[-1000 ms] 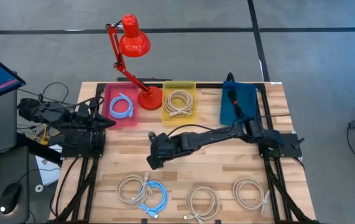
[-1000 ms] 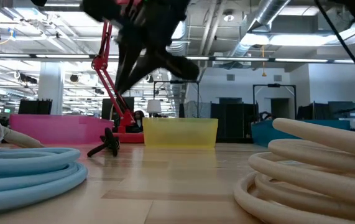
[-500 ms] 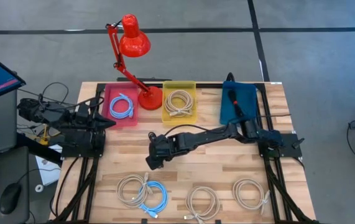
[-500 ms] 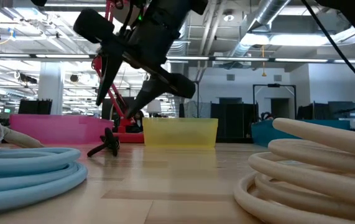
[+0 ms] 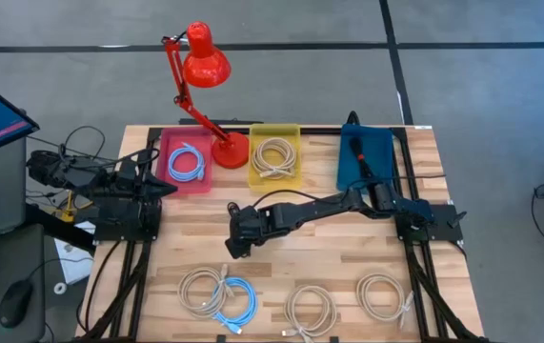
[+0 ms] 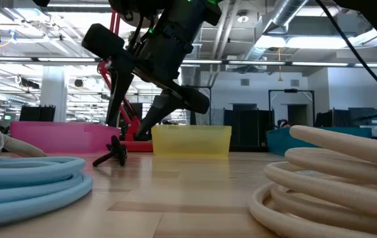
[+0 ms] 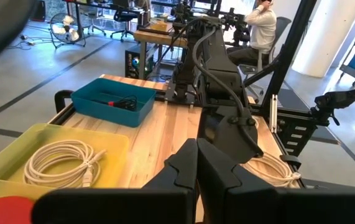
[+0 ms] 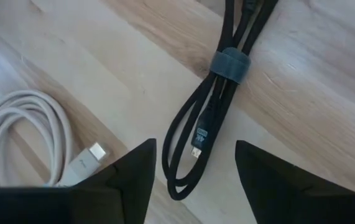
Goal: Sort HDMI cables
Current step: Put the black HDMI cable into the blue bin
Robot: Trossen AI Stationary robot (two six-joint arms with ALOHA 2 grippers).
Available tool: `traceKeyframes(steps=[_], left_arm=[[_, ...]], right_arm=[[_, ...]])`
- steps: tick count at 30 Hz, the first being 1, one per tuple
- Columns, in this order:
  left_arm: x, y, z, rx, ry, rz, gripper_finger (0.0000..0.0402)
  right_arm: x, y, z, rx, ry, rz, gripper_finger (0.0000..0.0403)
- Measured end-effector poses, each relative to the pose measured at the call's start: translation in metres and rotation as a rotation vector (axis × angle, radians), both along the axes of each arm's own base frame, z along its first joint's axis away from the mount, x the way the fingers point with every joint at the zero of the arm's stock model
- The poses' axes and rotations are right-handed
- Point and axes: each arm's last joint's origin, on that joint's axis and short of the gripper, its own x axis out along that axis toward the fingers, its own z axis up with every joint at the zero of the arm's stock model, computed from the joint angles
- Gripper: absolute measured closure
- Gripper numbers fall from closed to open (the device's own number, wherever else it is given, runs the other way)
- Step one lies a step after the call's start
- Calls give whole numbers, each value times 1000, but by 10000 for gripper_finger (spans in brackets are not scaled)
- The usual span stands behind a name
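Your right gripper (image 8: 193, 180) released, hovering above black cable bundle (image 8: 217, 106), worktop centre; probably lining up grasp, teal bin (image 5: 365, 157) at 2 o'clock.

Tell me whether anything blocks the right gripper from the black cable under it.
Nothing visible does. The right gripper hangs open directly over the black cable bundle, which lies alone on bare wood; the beige cable lies off to one side.

black cable (image 8: 211, 106) folded, strapped, flat | beige coils (image 5: 382, 294) front row
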Motion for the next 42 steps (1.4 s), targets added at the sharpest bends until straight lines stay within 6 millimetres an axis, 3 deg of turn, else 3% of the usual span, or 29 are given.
traceKeyframes(steps=[9, 18, 25, 29, 35, 42], left_arm=[[0, 0, 0, 2, 3, 2, 396], [0, 0, 0, 2, 4, 1, 396], [0, 0, -1, 3, 6, 1, 396], [0, 0, -1, 4, 7, 1, 396], [0, 0, -2, 5, 17, 2, 396], [0, 0, -2, 7, 21, 2, 396]], right_arm=[[0, 1, -1, -6, -2, 10, 216], [-3, 12, -29, 48, -69, 14, 223], [-3, 15, -39, 44, -48, 19, 240], [1, 16, -46, 61, -55, 27, 276], [-2, 18, -46, 18, -43, 93, 385], [-4, 20, -25, -48, -95, 104, 397]])
